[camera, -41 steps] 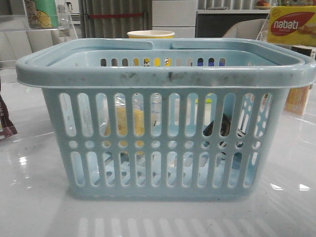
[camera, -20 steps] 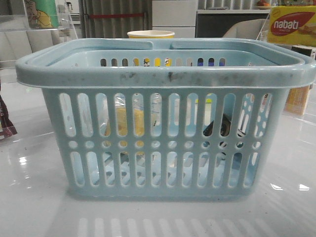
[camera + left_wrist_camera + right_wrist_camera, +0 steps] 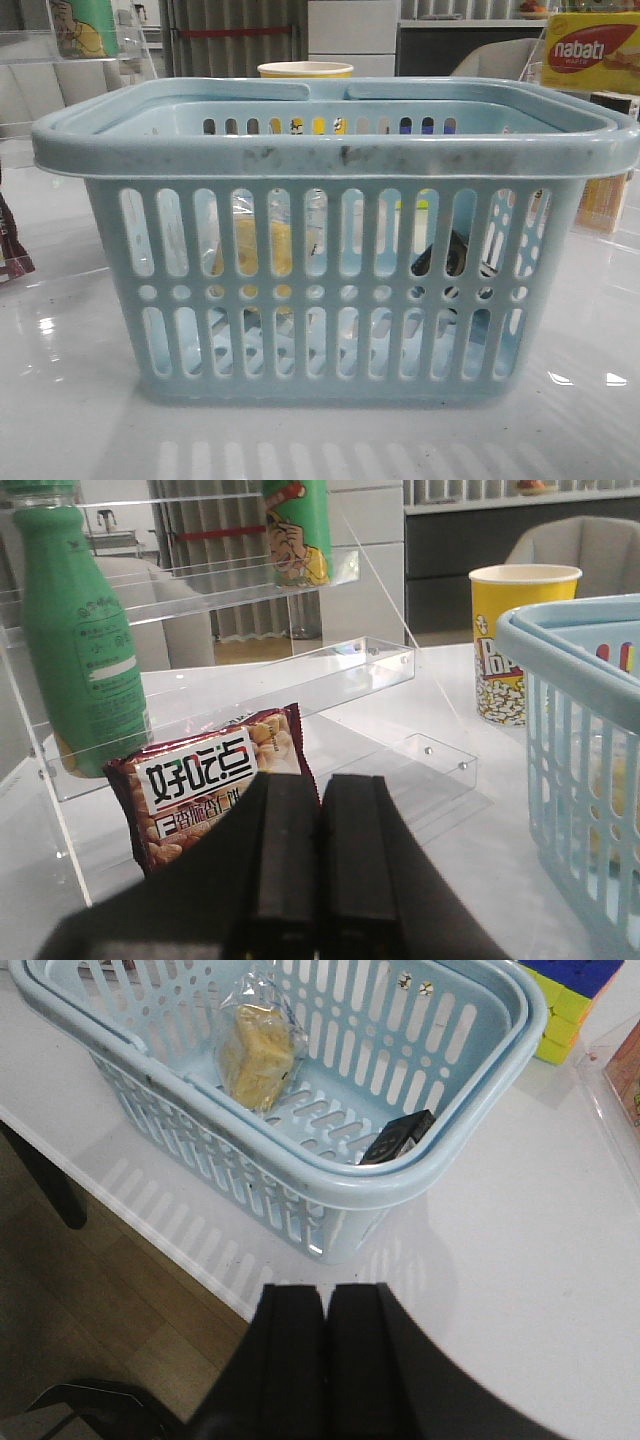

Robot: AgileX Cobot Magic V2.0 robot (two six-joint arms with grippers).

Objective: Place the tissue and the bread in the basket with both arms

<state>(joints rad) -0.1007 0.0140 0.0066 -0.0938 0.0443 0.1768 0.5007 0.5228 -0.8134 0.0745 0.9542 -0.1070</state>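
A: Where are the two items found?
B: Both are seen inside the large light blue plastic basket with slotted sides [image 3: 330, 290], which stands on the glossy white surface [image 3: 60, 400]. The pale yellow bread in its clear crinkly wrapper [image 3: 256, 1048] is propped against one long wall of the basket. The small dark soft tissue pack with pale markings [image 3: 396, 1137] is lodged at the basket's right end, near a corner, well apart from the bread.

A: And through the slots?
B: In the front view the bread [image 3: 262, 248] is glimpsed behind the basket's left half and the tissue pack [image 3: 452, 256] behind its right half.

A: How are the jaws set?
B: The jaws of the left gripper [image 3: 320, 830] are pressed together with nothing between them. The jaws of the right gripper [image 3: 326, 1345] are likewise clenched on nothing, outside the basket near its end.

A: What else is shown around the basket?
B: A yellow paper popcorn cup [image 3: 520, 640] is seen just beside the basket. A maroon snack packet [image 3: 205, 785] and a green bottle [image 3: 80, 650] on a clear acrylic shelf [image 3: 300, 680] are seen farther from it.
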